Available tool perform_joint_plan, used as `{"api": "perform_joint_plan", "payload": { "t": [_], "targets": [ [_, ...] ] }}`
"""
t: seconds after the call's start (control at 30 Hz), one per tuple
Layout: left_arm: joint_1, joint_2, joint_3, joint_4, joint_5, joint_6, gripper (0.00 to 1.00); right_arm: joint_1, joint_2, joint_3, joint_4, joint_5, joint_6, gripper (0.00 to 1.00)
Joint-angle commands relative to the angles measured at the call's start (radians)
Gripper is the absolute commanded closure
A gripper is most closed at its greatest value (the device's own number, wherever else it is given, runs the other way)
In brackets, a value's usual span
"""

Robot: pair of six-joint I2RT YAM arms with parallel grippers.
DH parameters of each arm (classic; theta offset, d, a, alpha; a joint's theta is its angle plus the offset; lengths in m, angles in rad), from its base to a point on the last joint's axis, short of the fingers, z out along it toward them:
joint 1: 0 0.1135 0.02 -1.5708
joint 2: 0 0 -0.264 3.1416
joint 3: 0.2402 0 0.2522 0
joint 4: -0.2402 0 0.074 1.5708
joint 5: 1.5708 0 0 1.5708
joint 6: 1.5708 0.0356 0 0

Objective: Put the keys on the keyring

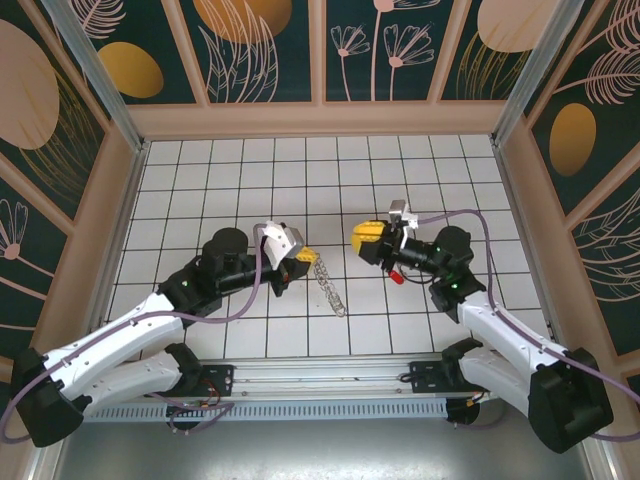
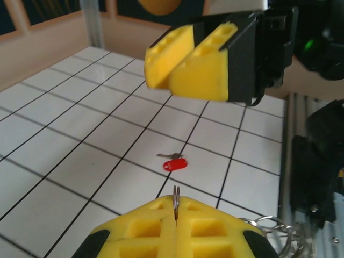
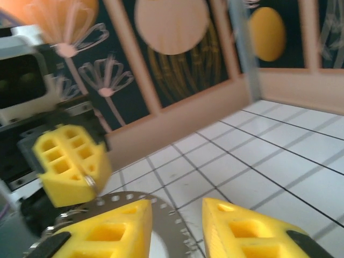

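Observation:
The keys are one small piece with a red head (image 2: pixel 174 164) lying flat on the white tiles, seen also under the right arm (image 1: pixel 397 279). My left gripper (image 2: pixel 176 208) is shut on the thin metal ring of the keyring (image 2: pixel 176 194). The keyring's chain (image 1: pixel 330 285) trails from the left gripper (image 1: pixel 302 262) down to the floor. My right gripper (image 1: pixel 362 240) hovers above the tiles facing the left one. In the right wrist view the right gripper (image 3: pixel 177 207) stands open with nothing between its fingers. The key lies below the right gripper's wrist.
The floor is a white tiled grid (image 1: pixel 300 170) walled by patterned panels with wooden frames (image 1: pixel 320 118). A grey perforated metal arc (image 3: pixel 171 217) shows just past the right gripper's left finger. A metal rail (image 1: pixel 320 385) runs along the near edge by the arm bases.

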Motion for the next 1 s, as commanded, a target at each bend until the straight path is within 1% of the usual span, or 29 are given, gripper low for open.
{"api": "perform_joint_plan", "payload": {
  "t": [0.0,0.07,0.17,0.27,0.4,0.57,0.8,0.97],
  "targets": [
    [-0.003,-0.032,0.008,0.100,0.112,0.000,1.00,0.044,-0.025,-0.017,0.136,-0.114,-0.012,0.73],
    [-0.003,-0.046,0.011,0.111,0.138,-0.007,1.00,0.064,-0.037,-0.024,0.163,-0.139,-0.012,0.76],
    [-0.003,-0.058,0.013,0.122,0.168,-0.016,1.00,0.068,-0.045,-0.029,0.174,-0.155,-0.016,0.77],
    [-0.003,-0.057,0.012,0.131,0.197,-0.024,1.00,0.101,-0.038,-0.029,0.182,-0.161,-0.018,0.77],
    [-0.003,-0.049,0.012,0.133,0.209,-0.026,1.00,0.139,-0.026,-0.019,0.198,-0.164,-0.023,0.76],
    [-0.003,-0.043,0.018,0.129,0.224,-0.023,1.00,0.171,-0.011,-0.012,0.219,-0.164,-0.029,0.72],
    [-0.003,-0.026,0.032,0.107,0.257,-0.016,1.00,0.197,0.031,0.008,0.210,-0.164,-0.048,0.73],
    [-0.003,-0.017,0.034,0.104,0.265,-0.014,1.00,0.211,0.048,0.019,0.211,-0.172,-0.057,0.77]
  ]
}}
